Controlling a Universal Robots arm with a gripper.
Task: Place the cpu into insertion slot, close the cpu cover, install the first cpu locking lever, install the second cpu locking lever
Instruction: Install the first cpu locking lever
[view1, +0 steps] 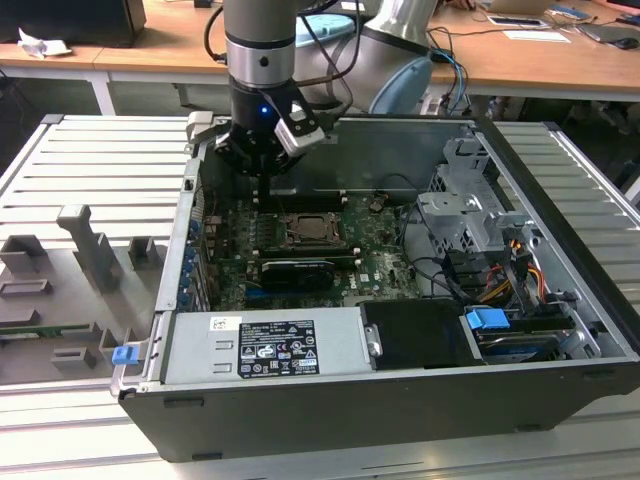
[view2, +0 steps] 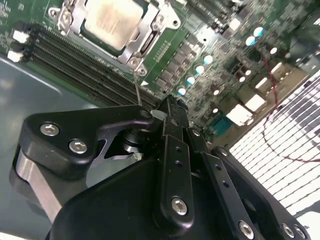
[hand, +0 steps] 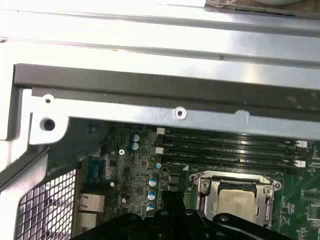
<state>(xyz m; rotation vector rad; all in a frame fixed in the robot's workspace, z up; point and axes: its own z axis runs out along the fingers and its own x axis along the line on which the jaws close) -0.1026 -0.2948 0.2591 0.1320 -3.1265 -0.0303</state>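
cpu (view2: 111, 20) sits flat in the slot (view1: 288, 238), beige top facing up. Cover (view2: 137, 47) is down over it. In both wrist views the silver frame hugs the chip's edges on every side I can see.

Thin metal lever (view2: 136, 85) stands up from the slot's corner nearest the gripper (view2: 171, 104). Its upper end runs behind the gripper's black linkage, and I can't tell if it touches.

Gripper hangs over the green board (view1: 375, 265) just beside the slot, off that same corner. In the exterior view it is on the slot's far side, toward the exterior view's left. Fingertips look pressed together with nothing seen between them. The lever passes beside them, not between.

Memory slots (hand: 225, 145) run along the slot's edge on the gripper's side, between the slot and the case wall (hand: 150, 90).

Grey labelled box (view1: 265, 345) is well apart from the slot, on its near side in the exterior view.
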